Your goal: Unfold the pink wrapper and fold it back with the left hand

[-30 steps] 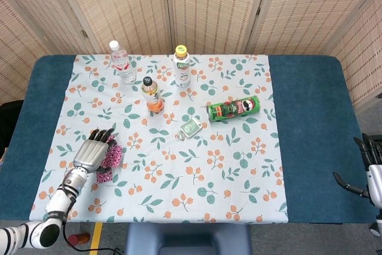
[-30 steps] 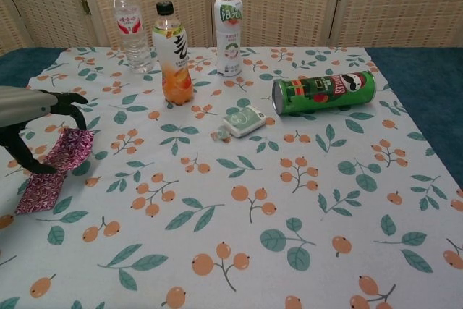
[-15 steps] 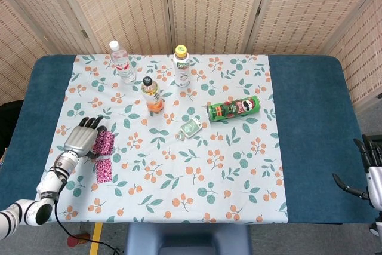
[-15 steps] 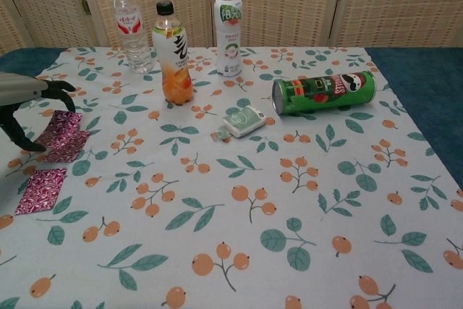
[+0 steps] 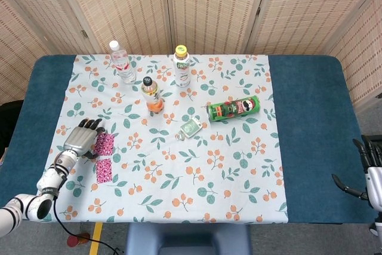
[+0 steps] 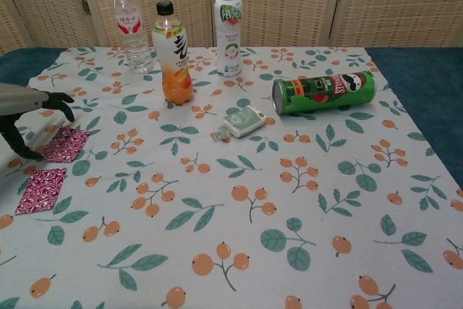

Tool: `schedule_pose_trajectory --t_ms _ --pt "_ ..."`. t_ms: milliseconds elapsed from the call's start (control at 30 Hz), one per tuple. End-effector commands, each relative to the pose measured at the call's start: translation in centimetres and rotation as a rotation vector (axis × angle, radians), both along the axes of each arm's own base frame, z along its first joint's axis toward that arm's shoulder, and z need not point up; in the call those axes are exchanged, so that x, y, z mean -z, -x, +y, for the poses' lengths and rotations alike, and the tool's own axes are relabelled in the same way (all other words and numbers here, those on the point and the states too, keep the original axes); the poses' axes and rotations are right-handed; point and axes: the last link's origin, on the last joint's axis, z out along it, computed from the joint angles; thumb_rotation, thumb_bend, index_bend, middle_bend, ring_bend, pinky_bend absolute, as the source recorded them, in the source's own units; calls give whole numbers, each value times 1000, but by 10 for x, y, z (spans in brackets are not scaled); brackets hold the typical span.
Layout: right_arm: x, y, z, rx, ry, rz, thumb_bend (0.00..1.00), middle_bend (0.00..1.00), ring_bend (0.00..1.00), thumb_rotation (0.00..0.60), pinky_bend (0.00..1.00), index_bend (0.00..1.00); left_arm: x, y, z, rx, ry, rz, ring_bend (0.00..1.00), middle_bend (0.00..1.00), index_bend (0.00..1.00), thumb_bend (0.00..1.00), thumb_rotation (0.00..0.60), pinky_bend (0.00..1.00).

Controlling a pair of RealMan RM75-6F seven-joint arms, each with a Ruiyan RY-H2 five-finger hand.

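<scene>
The pink wrapper [image 5: 104, 157] lies spread out flat near the left edge of the floral tablecloth. In the chest view its far flap [image 6: 65, 144] and near flap [image 6: 42, 189] both rest on the cloth. My left hand [image 5: 83, 137] hovers at the far flap's left side, fingers apart. Its thumb tip [image 6: 30, 155] touches the flap's left corner while the other fingers [image 6: 64, 104] stay raised above it. My right hand [image 5: 370, 170] hangs off the table's right edge, fingers spread and holding nothing.
A clear water bottle [image 6: 130, 23], an orange drink bottle [image 6: 173, 52] and a white yellow-capped bottle [image 6: 229, 27] stand at the back. A green chip can [image 6: 324, 92] lies on its side at centre right, with a small green packet [image 6: 243, 121] beside it.
The left hand has drawn back to the left and lowered the raised far flap, which now lies flat; the grip on it has loosened. The right hand has not moved.
</scene>
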Motion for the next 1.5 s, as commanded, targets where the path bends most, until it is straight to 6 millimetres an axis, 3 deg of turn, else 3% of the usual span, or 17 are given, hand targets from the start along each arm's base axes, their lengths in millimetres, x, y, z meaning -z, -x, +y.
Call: schedule_pose_trajectory --t_ms 33,300,500,800,1500 --pt "0 0 0 1 0 0 300 0 0 330 0 0 2 0 1 1 -1 3 0 0 214 248 600 0" --pt "-2 1 -1 1 2 -1 301 0 0 327 0 0 -9 -6 -12 -12 -49 -78 0 0 194 248 600 0" --pt "0 1 -5 -4 -6 -4 300 0 0 328 0 0 -15 0 -44 -37 -63 -89 0 0 228 248 600 0" --pt "1 4 -6 -6 -11 -11 301 0 0 327 0 0 -5 6 -85 -95 -47 -79 0 0 246 250 600 0" --pt "0 7 -6 -3 -11 -14 300 0 0 328 0 0 20 -1 -102 -100 -11 -97 0 0 231 250 600 0"
